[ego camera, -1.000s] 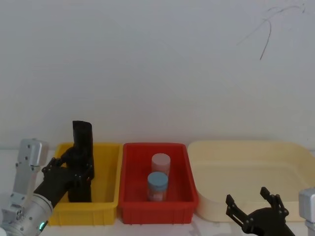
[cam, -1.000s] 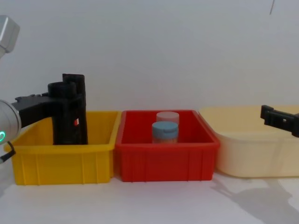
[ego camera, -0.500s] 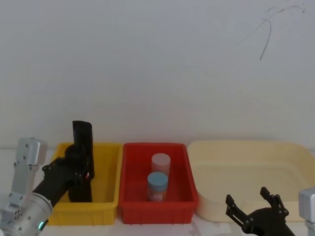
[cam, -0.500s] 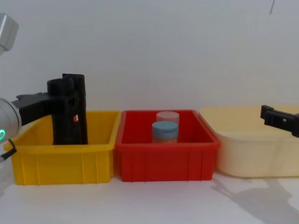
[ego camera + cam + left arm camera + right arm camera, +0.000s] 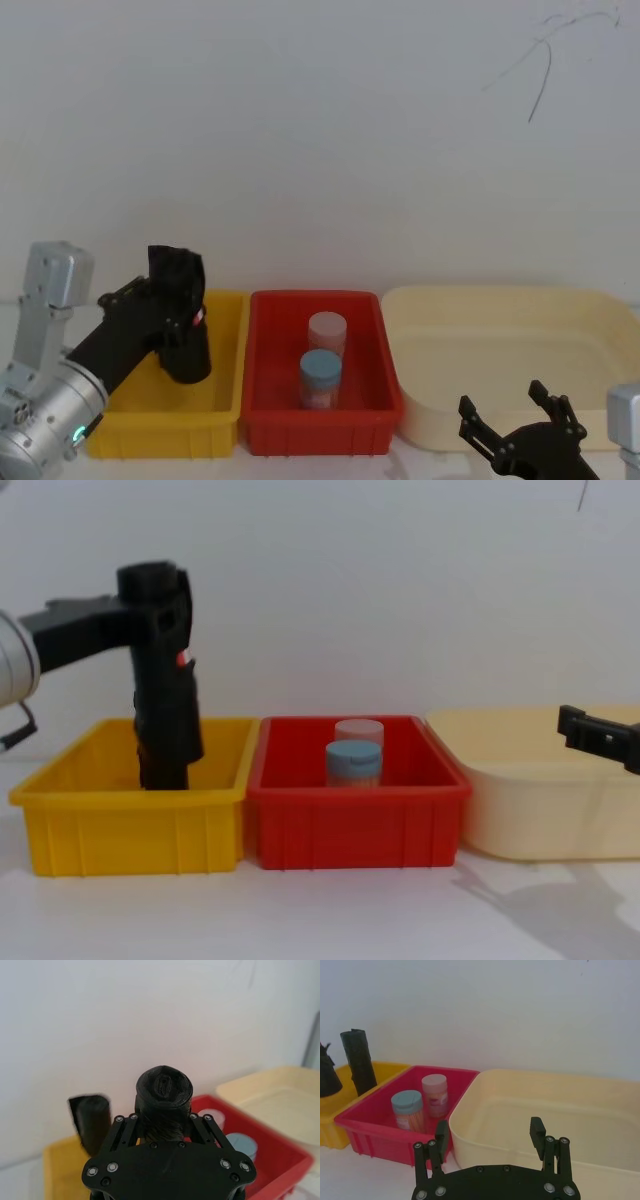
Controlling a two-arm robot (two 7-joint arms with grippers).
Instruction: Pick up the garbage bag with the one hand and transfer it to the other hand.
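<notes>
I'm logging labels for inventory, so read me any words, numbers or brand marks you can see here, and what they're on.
No text can be read anywhere.
Small red label on the garbage bag: too small to read.
Sides of the blue-lidded jar and pink-lidded jar in the red bin: blurred, nothing legible.

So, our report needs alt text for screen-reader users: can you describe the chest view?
Left gripper holds the black bag over a yellow bin. Beside it sit a red bin with two jars and a cream tub, with the right gripper hovering at the right edge.
</notes>
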